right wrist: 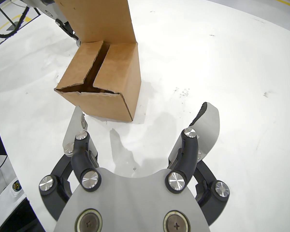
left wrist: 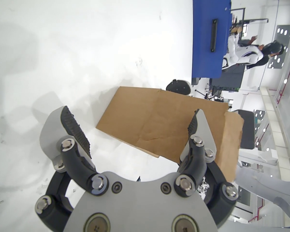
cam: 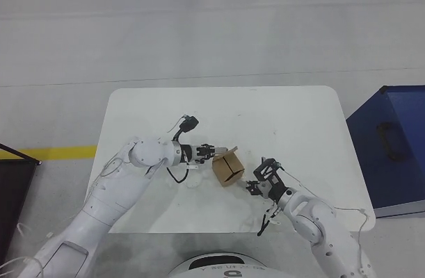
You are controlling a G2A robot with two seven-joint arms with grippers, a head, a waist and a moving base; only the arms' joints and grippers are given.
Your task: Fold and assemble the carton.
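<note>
Standing near the middle of the white table (cam: 295, 118), the cardboard carton (cam: 227, 169) keeps one outer flap (right wrist: 94, 8) upright on the side facing the left gripper (cam: 212, 149), which hovers level and spread open just beside it, while the right gripper (cam: 251, 186), also open, sits low off the opposite corner.

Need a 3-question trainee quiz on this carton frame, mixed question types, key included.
1. True or false: every flap of the brown cardboard carton is folded shut.
2. The right gripper is: A) open, beside the carton; B) shut on a flap; C) inside the carton.
3. Fill in: the left gripper is ___.
Key: 1 false, one flap stands raised; 2 A; 3 open.
</note>
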